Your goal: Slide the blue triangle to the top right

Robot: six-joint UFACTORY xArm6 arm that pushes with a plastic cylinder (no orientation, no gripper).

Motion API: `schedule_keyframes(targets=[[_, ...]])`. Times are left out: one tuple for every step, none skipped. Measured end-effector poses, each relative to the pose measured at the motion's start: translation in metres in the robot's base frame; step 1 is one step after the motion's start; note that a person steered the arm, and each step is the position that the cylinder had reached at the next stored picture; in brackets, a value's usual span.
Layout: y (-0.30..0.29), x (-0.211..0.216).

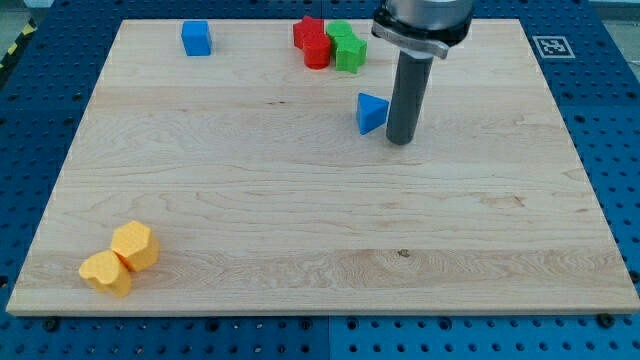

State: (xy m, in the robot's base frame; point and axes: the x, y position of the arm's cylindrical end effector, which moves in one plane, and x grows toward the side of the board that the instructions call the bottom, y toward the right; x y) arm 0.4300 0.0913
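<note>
The blue triangle (371,112) lies on the wooden board (300,220), above centre and slightly to the view's right. My tip (401,140) stands just to the right of it, very close, at about the level of its lower edge; I cannot tell if they touch. The dark rod rises from the tip to the arm's mount at the view's top.
A blue cube (196,38) sits near the top left. Two red blocks (312,42) and two green blocks (346,47) cluster at the top centre, above the triangle. Two yellow blocks (121,259) lie at the bottom left. A tag marker (551,45) is beyond the top right corner.
</note>
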Motion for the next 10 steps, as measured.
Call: schedule_keyframes(targets=[[-0.021,0.005],[-0.060,-0.007],[-0.067,-0.012],[-0.061,-0.023],[-0.025,-0.036],[0.016,-0.037],[0.038,-0.042],[0.038,-0.040],[0.027,-0.036],[0.007,-0.044]])
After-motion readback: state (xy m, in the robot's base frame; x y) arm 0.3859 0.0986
